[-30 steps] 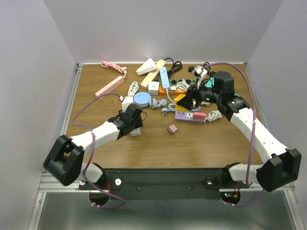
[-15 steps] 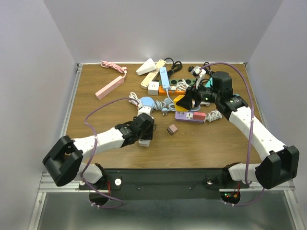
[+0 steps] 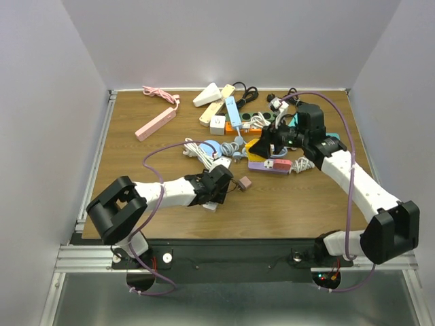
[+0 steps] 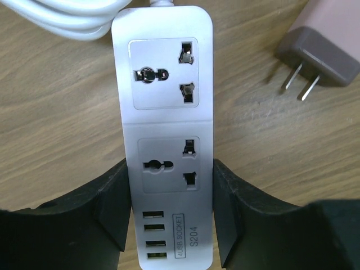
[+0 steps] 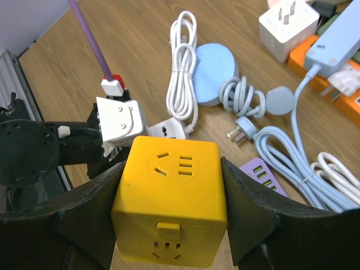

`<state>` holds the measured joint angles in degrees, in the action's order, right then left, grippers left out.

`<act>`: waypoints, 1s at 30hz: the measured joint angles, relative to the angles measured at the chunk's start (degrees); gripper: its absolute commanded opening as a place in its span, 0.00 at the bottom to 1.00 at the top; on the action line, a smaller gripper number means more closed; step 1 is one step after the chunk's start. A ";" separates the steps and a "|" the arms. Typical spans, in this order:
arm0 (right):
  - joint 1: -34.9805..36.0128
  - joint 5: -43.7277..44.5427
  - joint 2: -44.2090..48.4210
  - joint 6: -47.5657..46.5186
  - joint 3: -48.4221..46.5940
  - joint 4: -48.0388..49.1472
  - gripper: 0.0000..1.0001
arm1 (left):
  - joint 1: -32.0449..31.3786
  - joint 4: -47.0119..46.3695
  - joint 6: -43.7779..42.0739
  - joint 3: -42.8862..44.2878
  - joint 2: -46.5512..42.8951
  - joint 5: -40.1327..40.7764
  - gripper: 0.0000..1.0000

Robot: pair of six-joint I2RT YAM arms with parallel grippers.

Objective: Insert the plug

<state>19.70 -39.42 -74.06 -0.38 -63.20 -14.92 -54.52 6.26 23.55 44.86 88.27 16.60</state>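
Observation:
My left gripper (image 3: pixel 217 191) is shut on the USB end of a white power strip (image 4: pixel 167 107) that lies flat on the wooden table; both its sockets are empty. A small brown-pink plug (image 3: pixel 245 182) lies just right of it, and in the left wrist view this plug (image 4: pixel 326 42) has two prongs pointing down-left. My right gripper (image 3: pixel 267 144) is shut on a yellow cube socket (image 5: pixel 171 194) and holds it above the table, over the cluttered middle. The white strip's far end (image 5: pixel 167 130) shows just above the cube in the right wrist view.
A purple strip (image 3: pixel 270 164) lies under the right gripper. A round light-blue hub (image 5: pixel 214 73) with coiled cables lies mid-table. Pink (image 3: pixel 155 124), cream (image 3: pixel 216 105), light-blue (image 3: pixel 233 111) and orange (image 3: pixel 255 127) strips and a white adapter (image 5: pixel 288 28) crowd the back.
My left gripper has carried the white strip right and nearer, up beside the brown-pink plug. My right gripper with the yellow cube moved slightly down.

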 measured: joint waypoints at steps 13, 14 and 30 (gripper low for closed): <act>5.60 2.84 -9.79 -2.78 0.24 -0.94 0.00 | -0.13 0.20 4.02 -4.70 -5.77 0.24 0.98; 6.36 3.43 -10.54 -3.21 -0.04 -1.53 0.00 | -0.11 0.48 4.48 -5.55 -8.24 0.07 0.98; 15.19 10.16 -20.52 -9.05 -8.00 -6.29 0.00 | 12.55 1.22 17.11 -17.81 -36.37 -0.59 0.99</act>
<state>34.89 -29.26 -94.59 -9.43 -71.20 -21.21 -41.98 7.49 40.66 27.05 51.90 16.01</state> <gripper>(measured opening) 0.687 0.986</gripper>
